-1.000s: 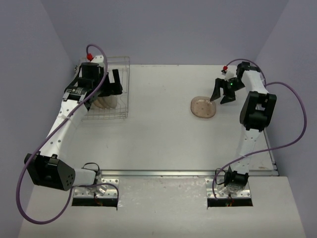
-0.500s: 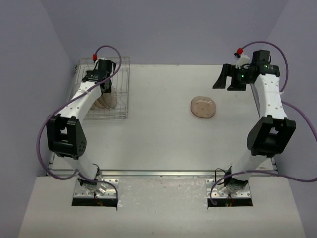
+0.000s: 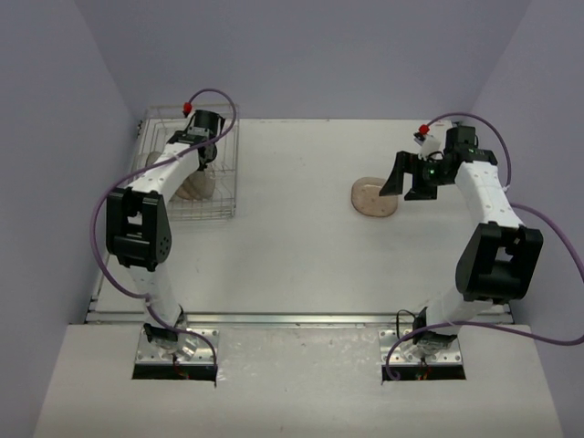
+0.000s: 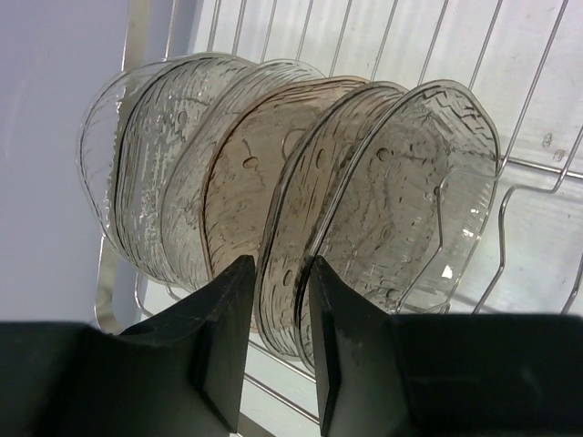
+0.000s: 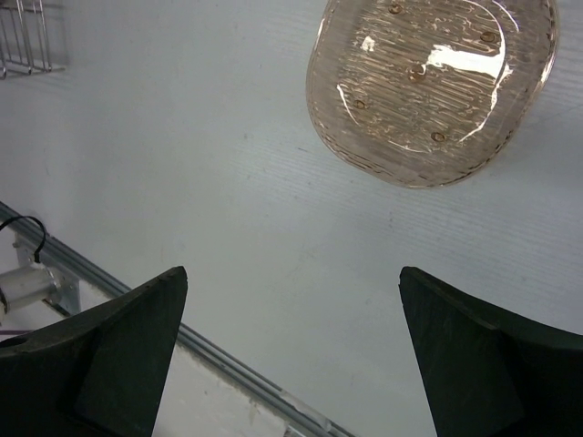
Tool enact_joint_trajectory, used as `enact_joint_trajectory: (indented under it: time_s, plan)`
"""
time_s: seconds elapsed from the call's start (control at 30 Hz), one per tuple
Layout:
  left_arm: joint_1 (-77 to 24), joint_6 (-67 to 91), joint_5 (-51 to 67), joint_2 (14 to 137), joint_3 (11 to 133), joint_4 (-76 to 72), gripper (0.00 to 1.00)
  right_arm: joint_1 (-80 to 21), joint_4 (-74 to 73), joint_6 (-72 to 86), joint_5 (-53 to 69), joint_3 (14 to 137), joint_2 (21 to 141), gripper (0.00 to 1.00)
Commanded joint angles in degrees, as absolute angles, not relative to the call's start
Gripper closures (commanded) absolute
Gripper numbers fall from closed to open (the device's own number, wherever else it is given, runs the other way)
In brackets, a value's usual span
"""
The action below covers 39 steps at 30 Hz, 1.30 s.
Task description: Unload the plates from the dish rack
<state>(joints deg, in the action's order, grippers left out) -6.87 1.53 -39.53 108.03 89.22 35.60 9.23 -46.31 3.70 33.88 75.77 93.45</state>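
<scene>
Left tool part open around plate, lower rim hidden behind fingers; dish rack cropped. Right tool released; flat plate on counter, top cut off.

White table, lilac walls, possibly metal rail

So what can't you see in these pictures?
- Top view: the left arm covers most of the plates in the dish rack.
- Left wrist view: the left fingers hide the plates' bottoms; gripping or not, unclear.
- Right wrist view: the top edge cuts off the plate lying flat.
</scene>
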Motion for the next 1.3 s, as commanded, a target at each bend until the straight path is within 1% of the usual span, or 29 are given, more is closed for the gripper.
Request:
enact_joint_trajectory:
  time_s: [0.0,0.13,0.2,0.23,0.33,0.4,0.63,0.73,0.8,0.9,1.27]
  plan:
    - [-7.36,-2.00,-44.34,109.22,92.02,32.66,0.73,9.32,-43.24,4.22,36.43,76.44,91.65,0.01]
    - [-8.05,-3.03,-46.66,109.76,91.77,31.97,0.72,9.32,-43.67,4.29,36.99,77.21,92.53,0.02]
    - [-8.50,-4.07,-48.33,109.61,91.10,31.08,0.68,9.40,-43.68,4.22,36.92,77.26,92.80,0.02]
    - [-8.91,-4.52,-49.51,109.37,90.59,29.79,0.63,9.33,-43.76,4.22,36.99,77.33,92.81,0.02]
    - [-9.62,-5.26,-49.82,108.82,90.09,28.93,0.59,9.33,-43.77,4.05,37.08,77.34,92.90,0.02]
    - [-10.22,-5.68,-51.43,108.68,90.02,28.42,0.59,9.32,-43.79,4.04,37.13,77.26,92.90,0.02]
    - [-12.10,-8.09,-53.95,108.62,88.95,25.62,0.63,9.32,-43.87,4.04,37.35,77.16,92.90,0.02]
    - [-12.83,-8.52,-53.86,108.99,88.51,25.31,0.71,9.32,-43.86,4.05,37.36,77.08,92.99,0.02]
    - [-12.92,-8.47,-53.53,109.07,88.51,25.28,0.78,9.32,-43.86,4.13,37.47,77.08,92.99,0.02]
    - [-12.83,-8.32,-52.84,109.13,89.14,26.01,0.83,9.32,-43.97,4.13,37.62,77.21,92.99,0.02]
    - [-12.66,-6.45,-51.96,111.08,91.41,29.00,0.80,9.37,-44.68,3.88,37.88,77.66,92.74,0.02]
